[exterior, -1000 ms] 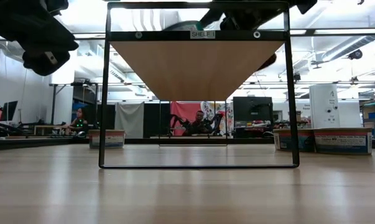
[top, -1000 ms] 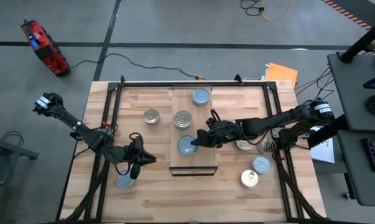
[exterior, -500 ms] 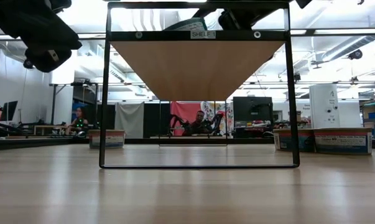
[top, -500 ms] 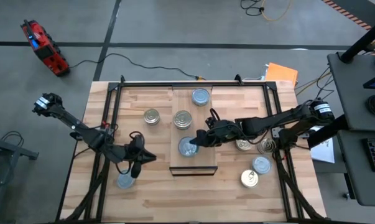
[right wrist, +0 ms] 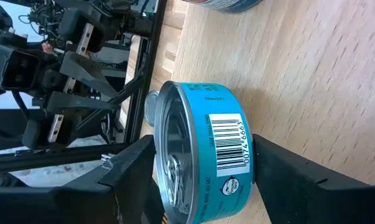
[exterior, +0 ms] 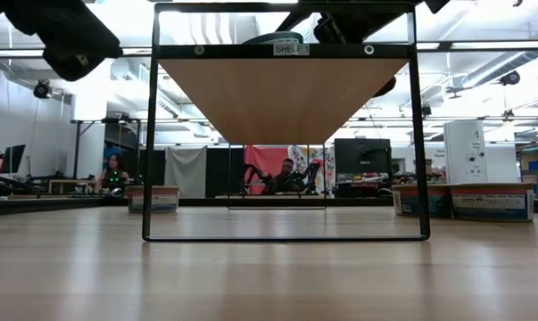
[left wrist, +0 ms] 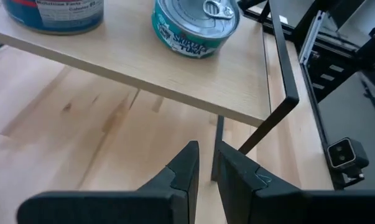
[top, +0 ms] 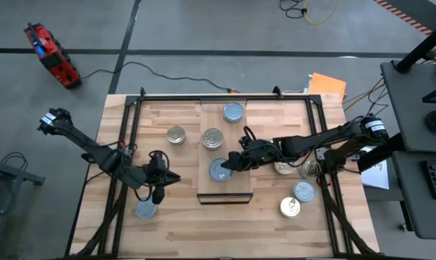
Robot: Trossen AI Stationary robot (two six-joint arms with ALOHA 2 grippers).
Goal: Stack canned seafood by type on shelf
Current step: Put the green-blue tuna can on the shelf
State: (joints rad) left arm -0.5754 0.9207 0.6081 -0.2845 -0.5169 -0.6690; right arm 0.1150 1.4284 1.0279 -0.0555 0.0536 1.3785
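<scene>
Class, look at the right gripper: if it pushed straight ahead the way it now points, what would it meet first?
The right gripper would most likely meet the blue-labelled tin first. That tin sits on the shelf between its open jaws, directly ahead, though how close they stand is unclear.

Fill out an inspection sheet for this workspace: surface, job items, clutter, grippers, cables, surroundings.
Surface: wooden table carrying a raised light-wood shelf.
Job's things: three tins on the shelf: blue-topped tin, ring-top tin, teal tin. Another ring-top tin beside the shelf, more tins at the right, one near the left gripper.
Clutter: nothing seen.
Grippers: right gripper open, fingers either side of the teal tin; left gripper shut, empty, beside the shelf.
Cables: black cable on the floor, orange cord at the top.
Surroundings: red device on the floor, people seated far behind.
</scene>
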